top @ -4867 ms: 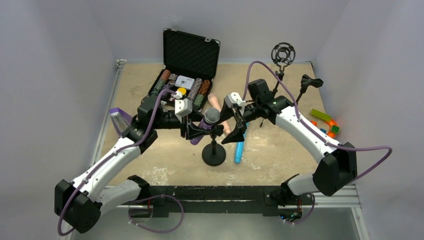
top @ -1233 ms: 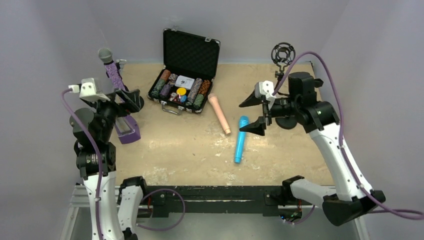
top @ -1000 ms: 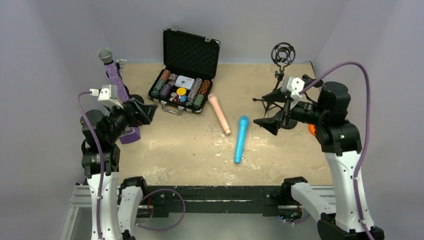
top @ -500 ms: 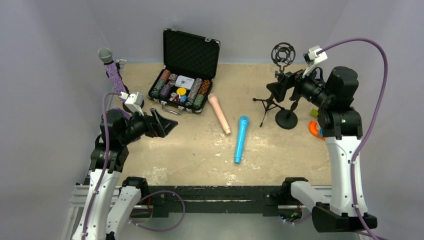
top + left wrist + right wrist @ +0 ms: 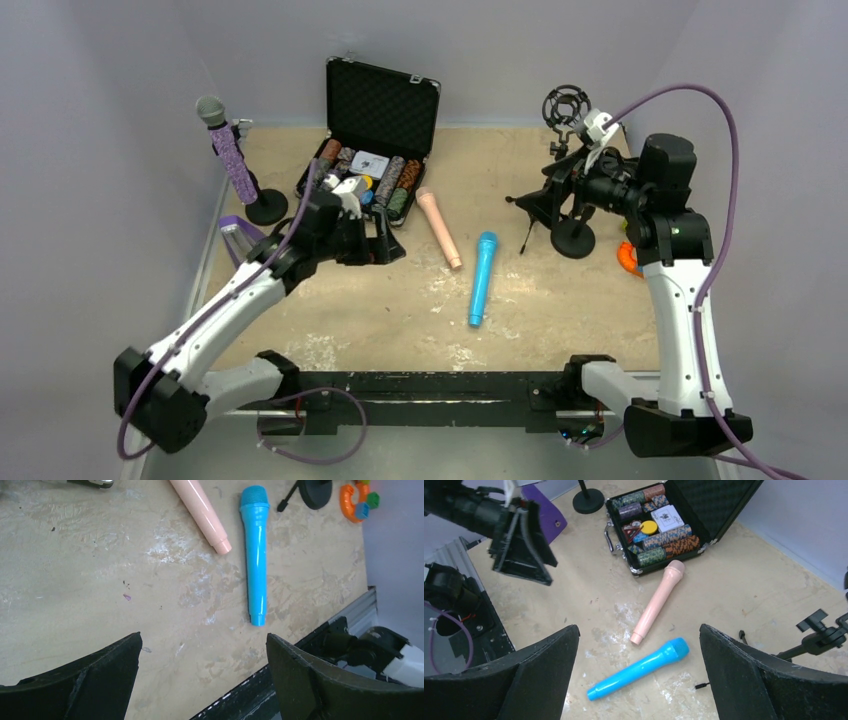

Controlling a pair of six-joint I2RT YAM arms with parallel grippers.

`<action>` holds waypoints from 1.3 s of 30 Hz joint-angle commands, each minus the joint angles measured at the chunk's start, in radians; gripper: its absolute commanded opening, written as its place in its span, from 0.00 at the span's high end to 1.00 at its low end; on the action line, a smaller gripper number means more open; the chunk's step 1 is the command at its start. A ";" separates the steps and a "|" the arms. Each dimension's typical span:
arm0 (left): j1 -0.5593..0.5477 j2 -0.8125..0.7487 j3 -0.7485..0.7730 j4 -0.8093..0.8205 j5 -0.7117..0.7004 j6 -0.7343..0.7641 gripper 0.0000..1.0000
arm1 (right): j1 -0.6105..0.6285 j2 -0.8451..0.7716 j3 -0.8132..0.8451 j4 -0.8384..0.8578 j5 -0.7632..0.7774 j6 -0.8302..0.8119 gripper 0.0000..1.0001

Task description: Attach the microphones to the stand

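The glittery purple microphone (image 5: 228,150) with a grey mesh head stands upright in a round-base stand (image 5: 266,208) at the far left. The pale pink microphone (image 5: 438,227) (image 5: 202,517) (image 5: 658,601) and the bright blue microphone (image 5: 482,277) (image 5: 255,555) (image 5: 639,669) lie side by side on the table's middle. My left gripper (image 5: 375,240) (image 5: 204,645) is open and empty, above the table left of the pink one. My right gripper (image 5: 552,195) (image 5: 638,627) is open and empty, raised at the right beside an empty round-base stand (image 5: 573,238).
An open black case of poker chips (image 5: 365,185) (image 5: 659,525) sits at the back centre. A tripod with a shock mount (image 5: 566,108) stands at the back right. Coloured toy pieces (image 5: 628,258) (image 5: 350,502) lie at the right edge. A purple block (image 5: 240,232) lies at the left.
My left arm left the purple microphone on its stand and swung right towards the middle. My right arm pulled back and up to the right-hand stands.
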 commanded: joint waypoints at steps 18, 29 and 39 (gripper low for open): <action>-0.242 0.989 0.855 -0.370 -0.434 -0.310 0.34 | -0.001 -0.097 -0.280 0.177 -0.038 0.005 0.06; -0.258 1.217 1.044 -0.423 -0.412 -0.319 0.32 | -0.001 -0.106 -0.325 0.203 -0.076 0.010 0.06; -0.263 1.285 1.034 -0.425 -0.366 -0.325 0.44 | -0.001 -0.122 -0.338 0.210 -0.109 0.013 0.06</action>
